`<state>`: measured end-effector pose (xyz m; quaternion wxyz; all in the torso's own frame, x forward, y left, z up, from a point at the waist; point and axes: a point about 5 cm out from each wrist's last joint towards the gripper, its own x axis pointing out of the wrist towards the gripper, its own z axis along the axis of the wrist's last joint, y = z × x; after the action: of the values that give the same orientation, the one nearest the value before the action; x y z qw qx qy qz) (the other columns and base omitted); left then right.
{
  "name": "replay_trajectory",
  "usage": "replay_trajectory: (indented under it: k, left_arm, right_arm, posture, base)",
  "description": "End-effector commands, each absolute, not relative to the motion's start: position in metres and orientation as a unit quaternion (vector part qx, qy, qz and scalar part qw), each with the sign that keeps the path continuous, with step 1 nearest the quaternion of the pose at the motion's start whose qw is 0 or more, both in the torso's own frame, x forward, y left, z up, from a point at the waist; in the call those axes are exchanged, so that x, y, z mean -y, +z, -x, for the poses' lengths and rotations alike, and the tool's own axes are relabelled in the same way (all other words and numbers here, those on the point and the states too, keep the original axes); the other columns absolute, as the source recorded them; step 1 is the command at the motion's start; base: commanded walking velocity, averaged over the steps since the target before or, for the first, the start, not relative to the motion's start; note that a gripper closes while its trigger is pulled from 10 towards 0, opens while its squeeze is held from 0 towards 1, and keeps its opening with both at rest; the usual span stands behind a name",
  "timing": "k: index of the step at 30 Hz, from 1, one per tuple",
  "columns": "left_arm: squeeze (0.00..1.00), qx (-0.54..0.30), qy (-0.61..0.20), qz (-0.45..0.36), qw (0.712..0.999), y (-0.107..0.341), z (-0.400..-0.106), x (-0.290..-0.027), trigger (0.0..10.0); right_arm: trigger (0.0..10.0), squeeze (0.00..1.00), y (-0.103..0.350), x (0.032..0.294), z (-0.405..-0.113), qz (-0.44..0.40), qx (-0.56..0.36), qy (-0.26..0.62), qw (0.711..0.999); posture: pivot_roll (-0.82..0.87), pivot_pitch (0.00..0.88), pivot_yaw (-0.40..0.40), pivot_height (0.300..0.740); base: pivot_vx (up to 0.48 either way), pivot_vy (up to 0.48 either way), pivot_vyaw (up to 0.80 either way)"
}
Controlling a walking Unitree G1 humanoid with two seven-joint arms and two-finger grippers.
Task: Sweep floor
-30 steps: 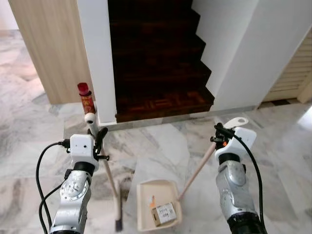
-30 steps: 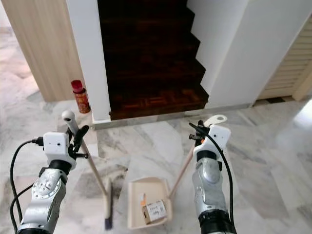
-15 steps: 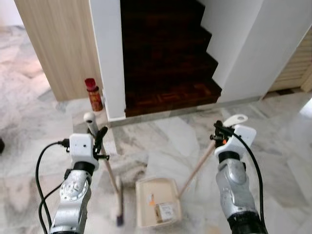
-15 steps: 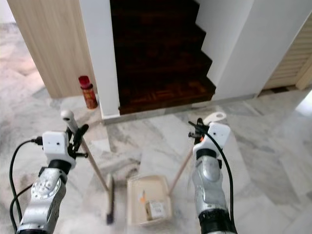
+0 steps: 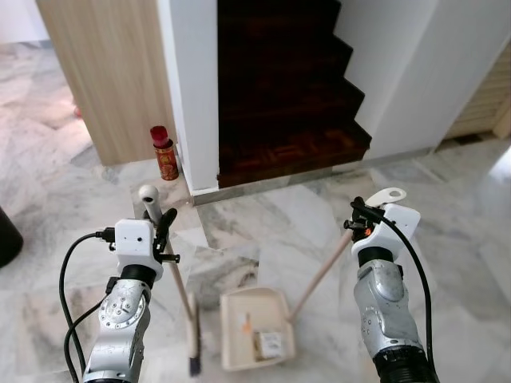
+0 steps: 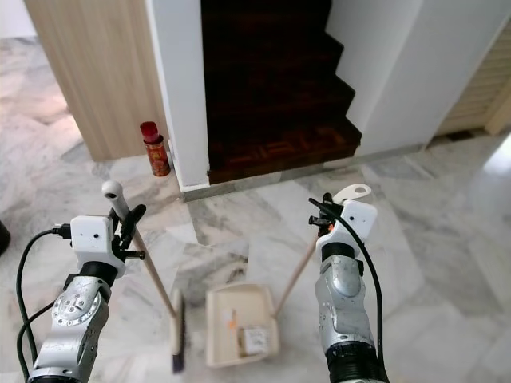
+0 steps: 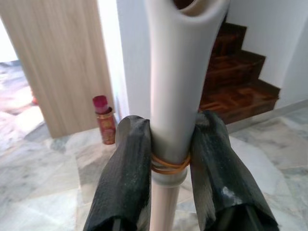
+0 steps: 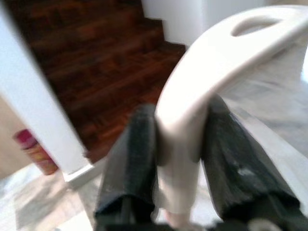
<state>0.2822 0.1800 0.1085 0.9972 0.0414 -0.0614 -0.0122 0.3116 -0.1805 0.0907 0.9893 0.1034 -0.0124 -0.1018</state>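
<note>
Broom looks light and stiff, left gripper clamping its handle; right gripper clamps the dustpan handle.

Both silver arms are raised in front of the body, bent at the elbow, forearms pointing up and forward. The left gripper sits at the top of the left arm, its white wrist block facing up, a black cable looping down from it along the forearm. Its two black fingers are clamped from either side on a pale handle, just below the handle's top. The right gripper is held at about the same height, well apart from the left, with a black cable running down the outside of that arm. Its fingers pinch the neck of a second white handle.
</note>
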Motion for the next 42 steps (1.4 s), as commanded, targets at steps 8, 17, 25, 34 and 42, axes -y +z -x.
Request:
replay_trajectory:
  k: [8,17,25,34,42]
  left_arm:
    - [0.0,0.085,-0.014,-0.048,0.995,0.1217,-0.2848,-0.1826,10.0]
    - [0.0,0.087,-0.017,-0.049,0.995,0.1234,-0.2861,-0.1824,10.0]
    - [0.0,0.087,-0.019,-0.052,0.995,0.1248,-0.287,-0.1835,10.0]
    - [0.0,0.088,-0.022,-0.056,0.994,0.1265,-0.2882,-0.184,10.0]
    - [0.0,0.087,-0.022,-0.06,0.994,0.1267,-0.2882,-0.1847,10.0]
  right_arm:
    - [10.0,0.0,0.1086,0.1801,-0.3174,-0.1,0.048,-0.099,0.989]
    - [10.0,0.0,0.1106,0.1795,-0.3178,-0.104,0.053,-0.096,0.989]
    - [10.0,0.0,0.1099,0.1785,-0.3181,-0.106,0.052,-0.096,0.988]
    - [10.0,0.0,0.1082,0.1787,-0.3173,-0.106,0.048,-0.099,0.988]
    - [10.0,0.0,0.108,0.1783,-0.3181,-0.107,0.047,-0.096,0.988]
  posture:
    - [0.05,0.057,-0.059,0.74]
    - [0.05,0.064,-0.052,0.74]
    - [0.05,0.068,-0.044,0.74]
    - [0.05,0.066,-0.039,0.74]
    - [0.06,0.066,-0.039,0.74]
  base:
    - [0.0,0.377,0.0]
    - [0.0,0.375,0.0]
    - [0.0,0.375,0.0]
    - [0.0,0.375,0.0]
    - [0.0,0.376,0.0]
